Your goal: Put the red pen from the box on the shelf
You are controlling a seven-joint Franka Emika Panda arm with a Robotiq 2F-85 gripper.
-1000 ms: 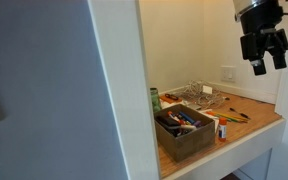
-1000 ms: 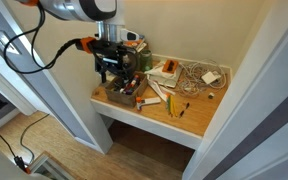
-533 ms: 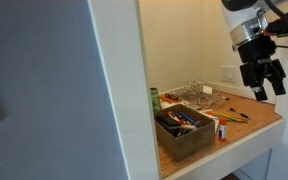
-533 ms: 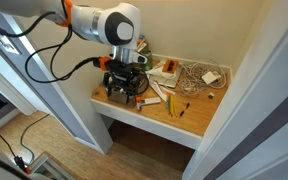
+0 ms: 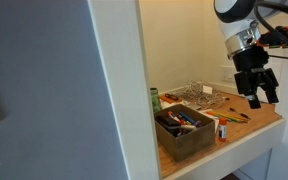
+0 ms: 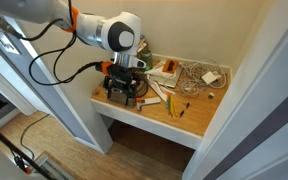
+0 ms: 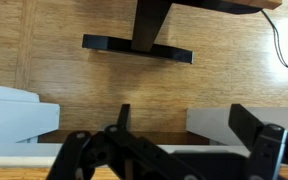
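Observation:
The dark brown box (image 5: 188, 139) stands at the front of the tan shelf (image 5: 256, 124) and holds several pens. A reddish pen (image 5: 179, 122) lies among them. In an exterior view my gripper (image 5: 263, 97) hangs open and empty above the shelf, apart from the box. In an exterior view the gripper (image 6: 124, 90) sits over the box (image 6: 108, 95) and hides most of it. The shelf board (image 6: 196, 122) runs beside it. In the wrist view the open fingers (image 7: 184, 125) frame wooden flooring. No pen or box shows there.
A tangle of white cables and a white charger sit at the back of the shelf. Loose pens (image 5: 235, 116) lie on the board beside the box. White walls (image 5: 119, 90) close in both sides. A wall outlet (image 5: 228, 72) is behind.
The gripper has come down from the top of the view. It stays open and empty. The objects have not moved.

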